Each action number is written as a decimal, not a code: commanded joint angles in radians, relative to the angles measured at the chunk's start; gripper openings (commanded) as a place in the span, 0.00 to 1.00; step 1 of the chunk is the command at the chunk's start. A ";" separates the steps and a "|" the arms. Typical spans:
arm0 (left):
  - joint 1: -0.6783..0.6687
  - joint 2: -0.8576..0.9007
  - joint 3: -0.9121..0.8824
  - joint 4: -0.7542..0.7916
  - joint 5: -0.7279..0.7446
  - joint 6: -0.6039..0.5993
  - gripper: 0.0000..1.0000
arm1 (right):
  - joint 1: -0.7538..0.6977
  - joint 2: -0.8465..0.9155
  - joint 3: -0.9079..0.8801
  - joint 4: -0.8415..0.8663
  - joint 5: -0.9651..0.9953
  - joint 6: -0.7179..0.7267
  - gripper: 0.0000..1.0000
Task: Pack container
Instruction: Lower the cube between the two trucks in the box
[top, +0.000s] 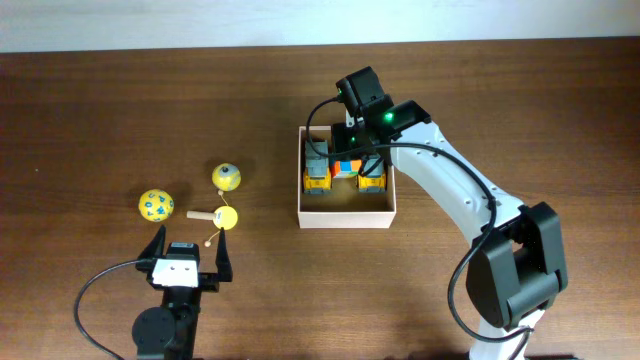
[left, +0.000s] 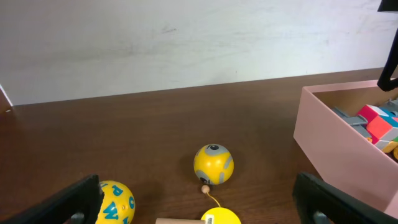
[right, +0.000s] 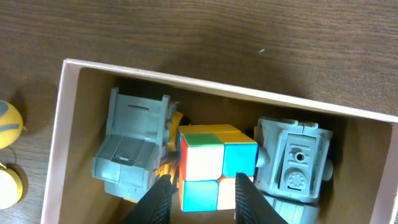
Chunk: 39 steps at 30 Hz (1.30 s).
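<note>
- While the right gripper (right: 205, 196) hangs over the container (top: 345, 218), its fingers (right: 163, 199) stand partly apart and point down into the box.
- The fingertips sit at the near edge of a small puzzle cube (right: 214, 162); I cannot tell whether they clamp it or only flank it.
- The container rests on the dark wooden worktop (top: 480, 90), right of centre in the overhead view, white outside and tan inside.
- Inside it, the cube lies between a grey-and-yellow toy truck (right: 134, 149) on one side and a second toy truck (right: 292, 162) on the other, each just beside it.
- The left gripper (top: 190, 255) is spread as wide as it goes and holds nothing, well above the worktop at the near left edge.
- Ahead of it, well apart from the container, lie a lettered yellow ball (top: 155, 205), a grey-capped yellow ball (top: 227, 177) and a yellow disc (top: 228, 217).
- A short wooden stick (top: 200, 214) lies just beside the disc.
- From the left wrist view, a thin string joins the disc to a small bead near the grey-capped ball.
</note>
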 joint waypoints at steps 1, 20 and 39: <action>-0.004 -0.010 -0.006 -0.002 -0.003 0.005 0.99 | 0.007 -0.010 -0.021 0.000 0.018 0.011 0.28; -0.004 -0.010 -0.006 -0.002 -0.003 0.005 0.99 | 0.039 0.080 -0.040 0.021 0.013 0.021 0.28; -0.004 -0.010 -0.006 -0.002 -0.003 0.005 0.99 | 0.038 0.118 -0.029 0.045 0.015 0.031 0.28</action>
